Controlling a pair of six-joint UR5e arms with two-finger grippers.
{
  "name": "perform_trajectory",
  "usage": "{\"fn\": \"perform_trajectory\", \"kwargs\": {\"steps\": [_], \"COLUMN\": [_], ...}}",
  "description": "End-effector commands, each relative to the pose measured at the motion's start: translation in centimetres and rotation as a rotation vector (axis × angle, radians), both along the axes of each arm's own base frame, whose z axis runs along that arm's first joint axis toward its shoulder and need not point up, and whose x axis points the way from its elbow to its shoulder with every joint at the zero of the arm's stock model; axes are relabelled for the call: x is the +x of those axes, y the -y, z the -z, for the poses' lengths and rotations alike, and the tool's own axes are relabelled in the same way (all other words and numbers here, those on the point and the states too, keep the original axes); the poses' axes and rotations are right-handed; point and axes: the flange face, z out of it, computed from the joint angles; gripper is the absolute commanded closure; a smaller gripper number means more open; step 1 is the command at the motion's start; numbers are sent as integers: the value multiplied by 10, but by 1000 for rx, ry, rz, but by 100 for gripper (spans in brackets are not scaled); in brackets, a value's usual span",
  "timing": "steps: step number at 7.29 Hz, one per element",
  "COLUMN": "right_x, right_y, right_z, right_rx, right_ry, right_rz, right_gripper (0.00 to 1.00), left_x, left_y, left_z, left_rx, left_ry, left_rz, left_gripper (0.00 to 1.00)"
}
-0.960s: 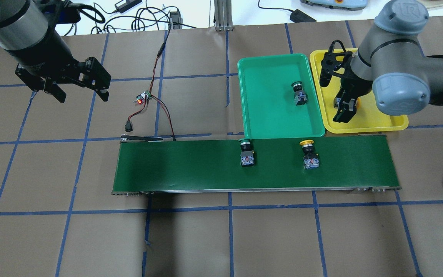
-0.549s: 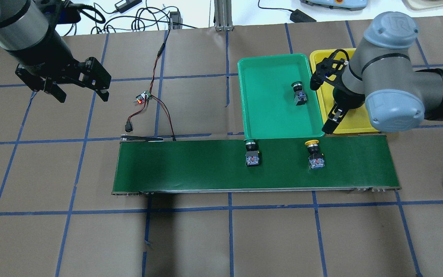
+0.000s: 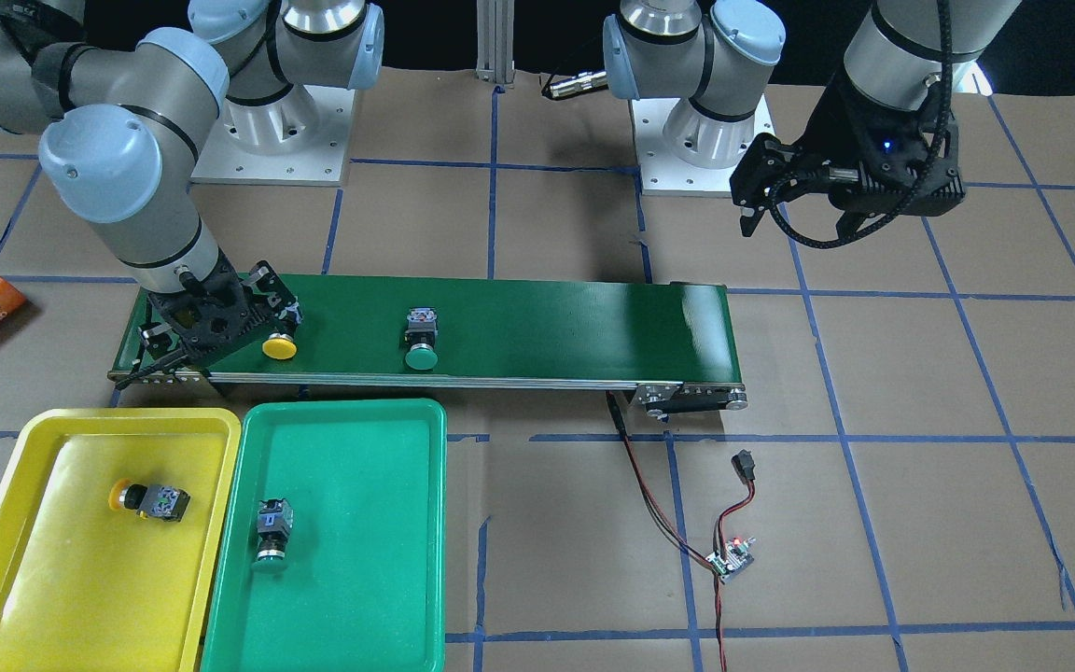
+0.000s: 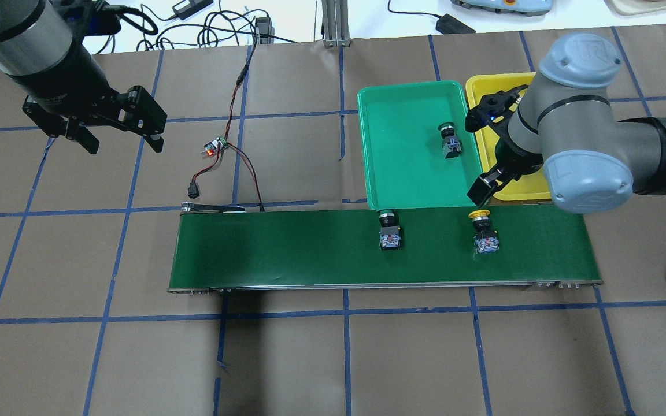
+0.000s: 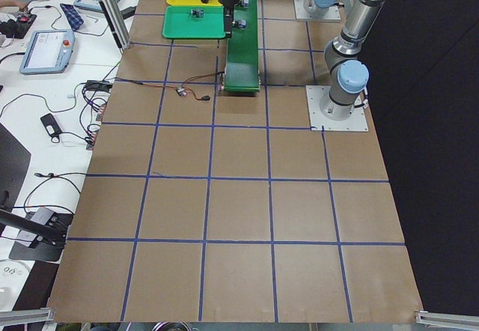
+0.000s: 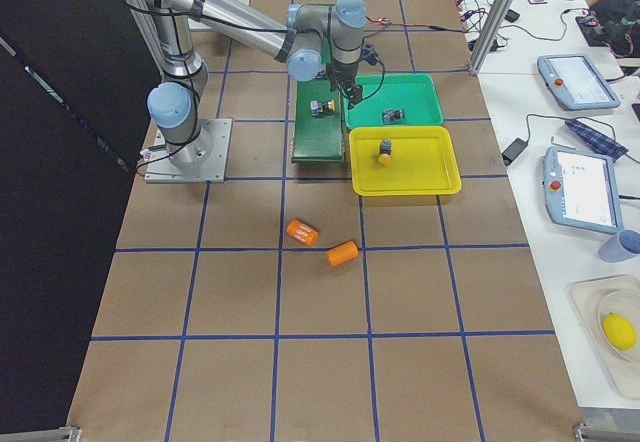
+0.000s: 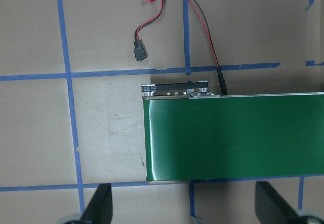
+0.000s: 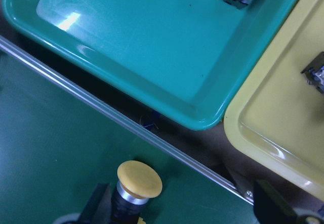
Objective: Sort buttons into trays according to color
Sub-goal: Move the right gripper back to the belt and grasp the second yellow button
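Claw of right arm [image 8: 183, 196] spread, low over yellow button [image 4: 483, 230] on belt [image 4: 287, 248]; left claw [image 4: 122, 140] spread, aloft.

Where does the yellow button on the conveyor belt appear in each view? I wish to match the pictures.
Exterior front-facing: yellow button on the conveyor belt, left part.
Overhead exterior: belt's right part, just below the green tray corner.
Exterior left: too small to tell.
Exterior right: belt's near end.
Left wrist-mounted: not in it.
Right wrist-mounted: bottom edge, left of centre.
Shared landmark: that green tray corner by the belt.
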Motion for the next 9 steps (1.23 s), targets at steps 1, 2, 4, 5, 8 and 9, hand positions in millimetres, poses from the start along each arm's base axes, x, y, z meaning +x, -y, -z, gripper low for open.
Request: {"fn": "perform_trajectory", "kwargs": {"steps": [1, 2, 4, 5, 8, 9], "right_x": [-5, -8, -27, -41, -45, -44], "right_y": [-3, -5, -10, -14, -32, -31], "right_z": [-1, -2, 7, 17, 49, 50], "right_rx": [-5, -5, 28, 53, 101, 101], "right_ry": [-1, -1, -26, -25, -15, -10], "right_rz": [138, 226, 281, 311, 330, 330], "right_gripper": [0, 0, 0, 0, 0, 0], "left_x": [0, 0, 0, 0, 0, 0], "left_y": [0, -1, 0, 0, 0, 0], "left_z": [0, 0, -1, -1, 1, 0], "left_rx": [0, 0, -2, -2, 1, 0], "left_ry": [0, 0, 0, 0, 0, 0], "left_rz": [-2, 0, 0, -2, 0, -2], "left_gripper": [0, 0, 0, 0, 0, 0]}}
